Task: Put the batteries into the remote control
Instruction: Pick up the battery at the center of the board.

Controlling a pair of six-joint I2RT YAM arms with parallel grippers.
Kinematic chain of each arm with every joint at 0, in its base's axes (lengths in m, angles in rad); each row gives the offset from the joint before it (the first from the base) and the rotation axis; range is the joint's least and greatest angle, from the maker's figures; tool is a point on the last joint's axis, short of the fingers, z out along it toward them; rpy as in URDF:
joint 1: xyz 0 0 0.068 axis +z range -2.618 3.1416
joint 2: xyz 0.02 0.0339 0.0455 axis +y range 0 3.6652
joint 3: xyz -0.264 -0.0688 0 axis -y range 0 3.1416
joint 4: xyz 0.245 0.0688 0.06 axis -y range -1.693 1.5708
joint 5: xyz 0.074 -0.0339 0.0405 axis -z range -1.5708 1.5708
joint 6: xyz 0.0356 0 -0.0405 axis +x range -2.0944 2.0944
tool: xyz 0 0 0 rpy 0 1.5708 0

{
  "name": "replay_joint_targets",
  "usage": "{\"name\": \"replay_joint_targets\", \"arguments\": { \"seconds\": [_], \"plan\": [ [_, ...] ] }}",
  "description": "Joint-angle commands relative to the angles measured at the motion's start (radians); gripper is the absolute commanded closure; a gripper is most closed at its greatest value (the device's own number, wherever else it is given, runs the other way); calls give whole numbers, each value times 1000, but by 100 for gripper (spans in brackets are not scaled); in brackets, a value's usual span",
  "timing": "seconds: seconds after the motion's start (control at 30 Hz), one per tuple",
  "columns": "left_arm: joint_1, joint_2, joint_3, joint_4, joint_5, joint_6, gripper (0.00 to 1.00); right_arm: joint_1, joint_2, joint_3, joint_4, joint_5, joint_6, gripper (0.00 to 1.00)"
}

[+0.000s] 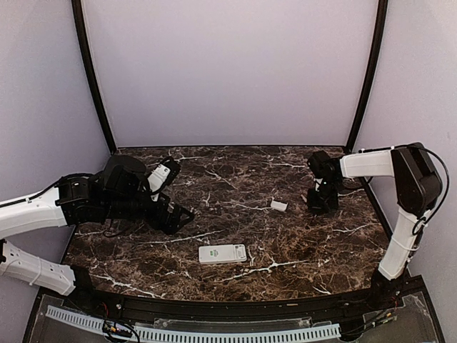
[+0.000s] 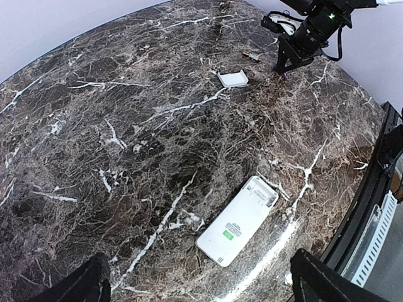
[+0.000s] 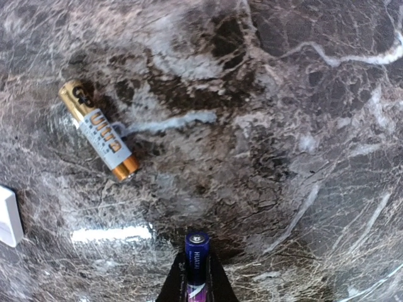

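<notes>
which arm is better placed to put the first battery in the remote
Right. The right gripper holds a blue battery; the left gripper is open and empty. Both stand apart from the remote control.

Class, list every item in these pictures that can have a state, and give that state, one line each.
remote control: lying flat, back up, battery bay uncovered.
battery cover: off, lying apart from the remote control.
gold battery: lying loose, not held.
blue battery: clamped between the right gripper's fingers.
right gripper: shut on the blue battery.
left gripper: open, empty.
</notes>
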Motion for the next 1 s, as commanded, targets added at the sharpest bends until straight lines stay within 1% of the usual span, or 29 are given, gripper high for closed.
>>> {"name": "replay_joint_targets", "arguments": {
  "seconds": [0.0, 0.2, 0.33, 0.47, 0.57, 0.6, 0.73, 0.8, 0.87, 0.97],
  "plan": [
    [6, 5, 30, 6, 17, 20, 1, 7, 24, 14, -97, -12, -13, 100],
    [5, -14, 12, -4, 4, 22, 1, 13, -68, 32, -116, -44, -80, 100],
    [4, -9, 3, 23, 16, 80, 2, 74, -222, -5, -27, -191, -214, 100],
    [4, 43, 20, 22, 59, 175, 4, 188, -370, -67, 116, -379, -321, 100],
    [1, 120, 50, -11, 133, 313, 3, 237, -477, -146, 279, -531, -363, 100],
    [-3, 139, 65, -33, 171, 345, 4, 242, -515, -174, 362, -573, -366, 100],
    [-13, 254, 87, -84, 261, 602, 2, 247, -652, -283, 609, -720, -362, 100],
    [-14, 303, 81, -74, 278, 676, 1, 252, -695, -326, 697, -777, -384, 100],
    [-15, 345, 81, -62, 304, 720, 1, 256, -720, -367, 772, -818, -406, 100],
    [-16, 405, 83, -64, 395, 783, 1, 260, -734, -422, 835, -848, -424, 100]
  ]
}}
